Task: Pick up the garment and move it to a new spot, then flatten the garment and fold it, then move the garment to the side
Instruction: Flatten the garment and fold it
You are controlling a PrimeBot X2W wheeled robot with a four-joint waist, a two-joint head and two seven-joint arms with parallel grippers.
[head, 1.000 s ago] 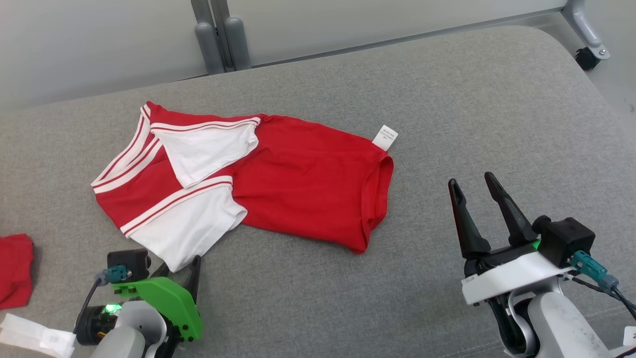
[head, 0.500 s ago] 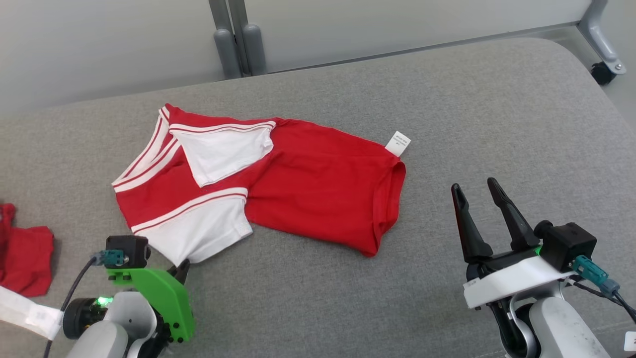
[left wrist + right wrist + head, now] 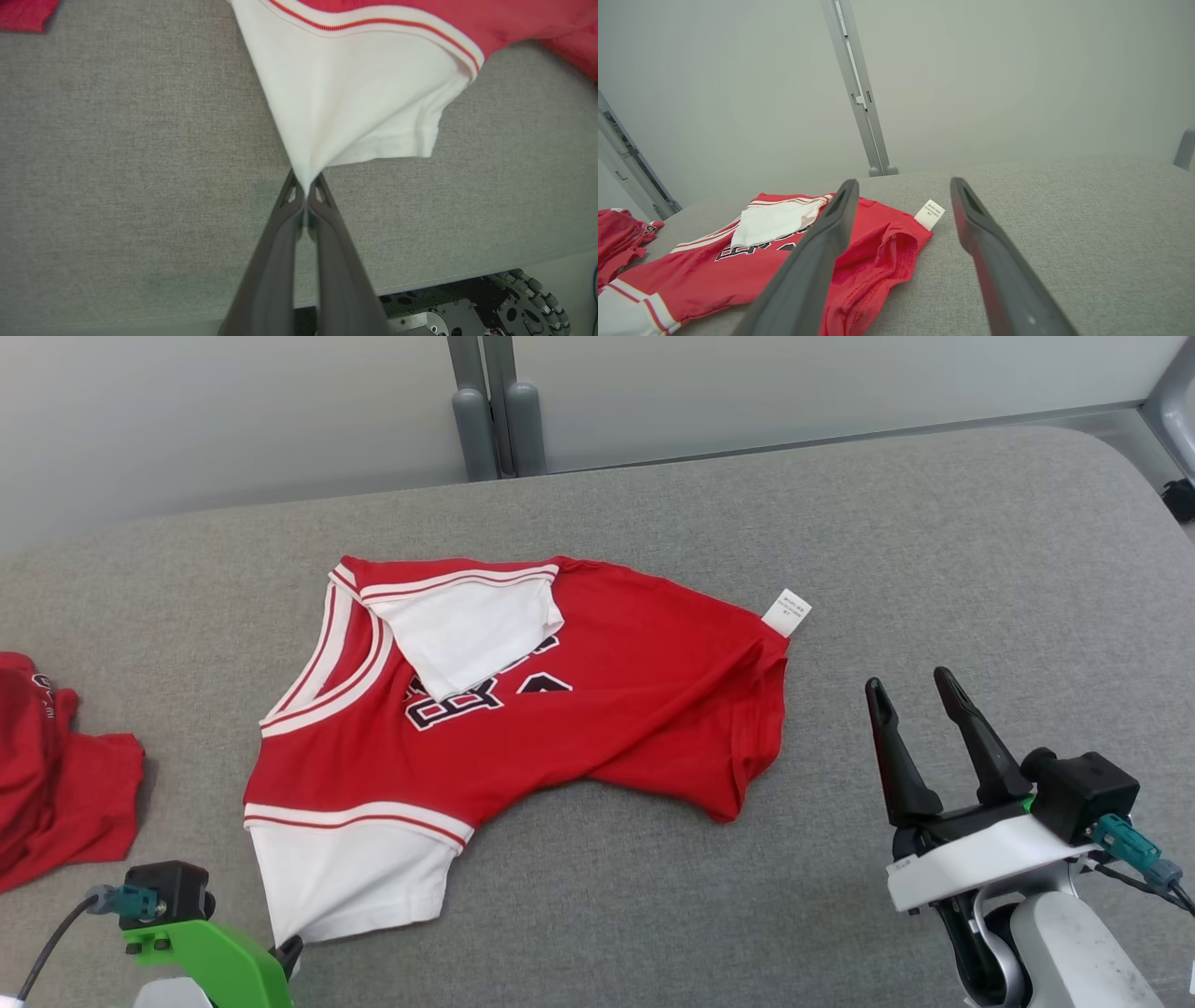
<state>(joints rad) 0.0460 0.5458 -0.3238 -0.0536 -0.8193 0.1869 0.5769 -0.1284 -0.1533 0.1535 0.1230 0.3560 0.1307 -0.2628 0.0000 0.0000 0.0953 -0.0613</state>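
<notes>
Left gripper [image 3: 306, 186] sits at the lower left of the head view. Its two dark fingers [image 3: 275, 261] are pressed together on the outer corner of the garment's near white sleeve [image 3: 355, 877]. In the left wrist view the cloth is drawn to a point between the tips and fans out above them.

Further left, at the edge of the grey padded table [image 3: 934, 569], a heap of red cloth [image 3: 56, 784] lies crumpled, well apart from the piece in the grip.

The garment [image 3: 607, 709], a red jersey with white sleeves and red-and-white striped trim, lies roughly in the middle of the table. Its neck opening points left and its hem points right. Its far sleeve [image 3: 467, 635] is folded over onto the chest and covers part of the black lettering [image 3: 448, 709]. The body is not flat: creases run across it, and the near edge pulls in toward the pinched sleeve. A small white label [image 3: 787, 612] sticks out at the far right corner of the hem and lies on the table.

To the right, clear of the cloth, the right gripper [image 3: 907, 681] has its fingers spread apart with nothing between them. The right wrist view shows the label and the hem beyond those fingers.

Behind the table a grey post [image 3: 495, 411] stands against the pale wall [image 3: 840, 383].
</notes>
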